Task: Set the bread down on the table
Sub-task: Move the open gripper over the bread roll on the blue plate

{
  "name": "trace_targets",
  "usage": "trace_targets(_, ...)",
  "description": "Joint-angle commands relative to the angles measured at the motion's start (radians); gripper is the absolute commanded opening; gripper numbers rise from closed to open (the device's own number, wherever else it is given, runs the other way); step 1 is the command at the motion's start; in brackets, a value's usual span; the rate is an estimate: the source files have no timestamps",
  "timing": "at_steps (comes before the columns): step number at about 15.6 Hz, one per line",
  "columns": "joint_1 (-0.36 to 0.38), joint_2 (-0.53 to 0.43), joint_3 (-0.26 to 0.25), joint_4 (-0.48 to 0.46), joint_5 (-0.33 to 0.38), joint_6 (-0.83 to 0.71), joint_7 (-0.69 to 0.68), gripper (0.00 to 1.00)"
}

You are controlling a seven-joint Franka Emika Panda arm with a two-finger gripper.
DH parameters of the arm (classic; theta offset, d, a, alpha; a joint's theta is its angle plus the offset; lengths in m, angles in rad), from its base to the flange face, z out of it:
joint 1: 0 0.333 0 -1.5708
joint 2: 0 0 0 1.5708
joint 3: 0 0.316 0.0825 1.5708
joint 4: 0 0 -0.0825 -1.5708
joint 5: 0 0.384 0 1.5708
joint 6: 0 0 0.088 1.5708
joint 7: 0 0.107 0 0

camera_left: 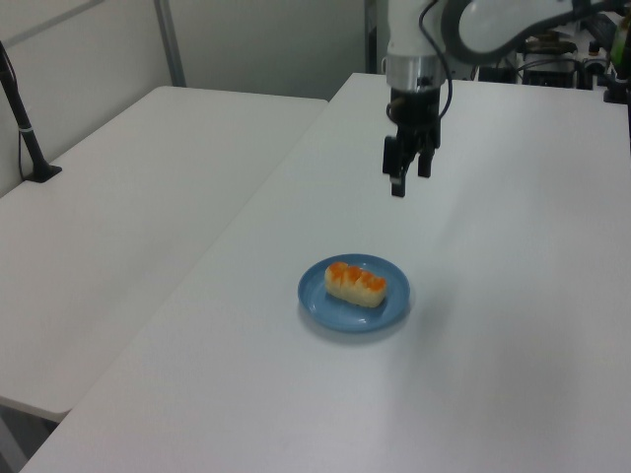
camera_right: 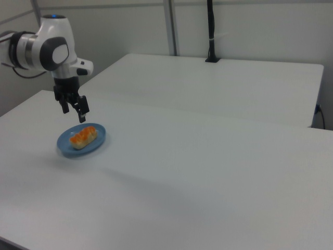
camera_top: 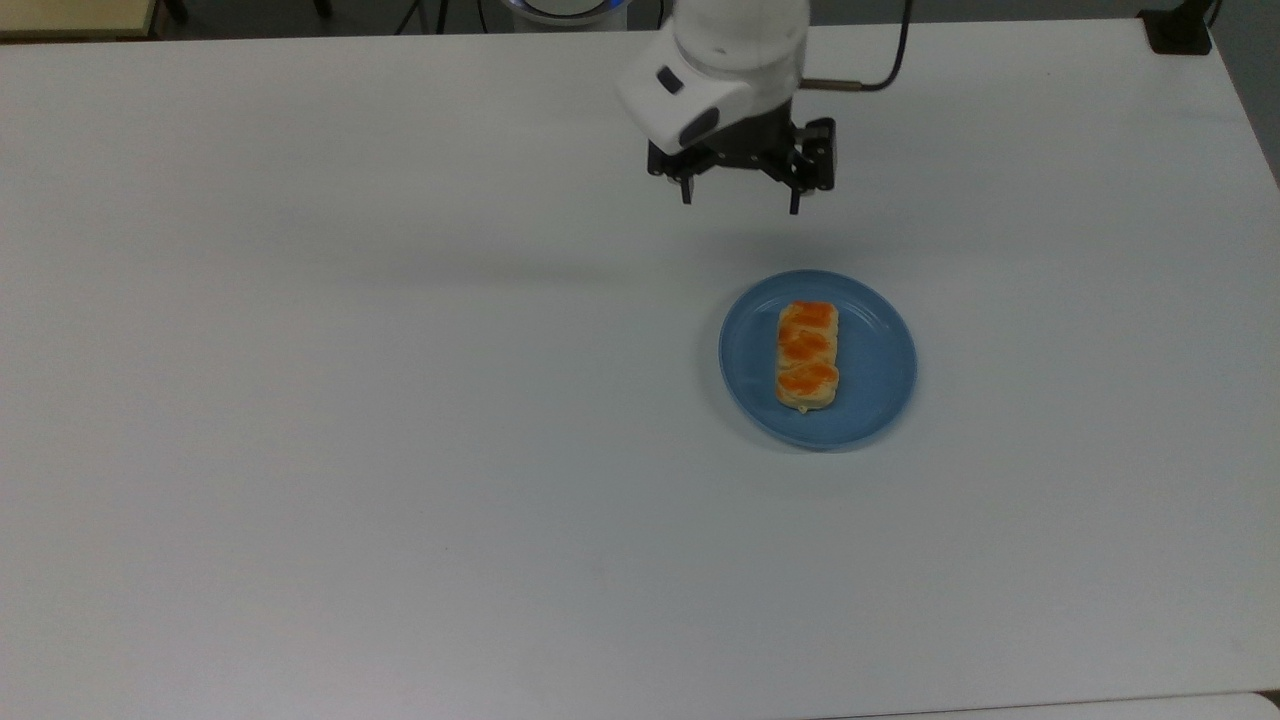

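White table [camera_top: 400, 400], smooth and matte, one round blue plate [camera_top: 870, 400] directly on it.

Lab: bare white tables [camera_left: 513, 246], partition walls [camera_right: 260, 26], cabling.
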Motion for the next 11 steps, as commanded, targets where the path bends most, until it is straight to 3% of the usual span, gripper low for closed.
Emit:
trace_targets(1,0.050,0.082,-0.010,0.015,-0.040,0.082,0.053,1.00)
trace_targets(11,0.064,0.245,0.076,0.072,-0.087,0.253,0.202,1.00)
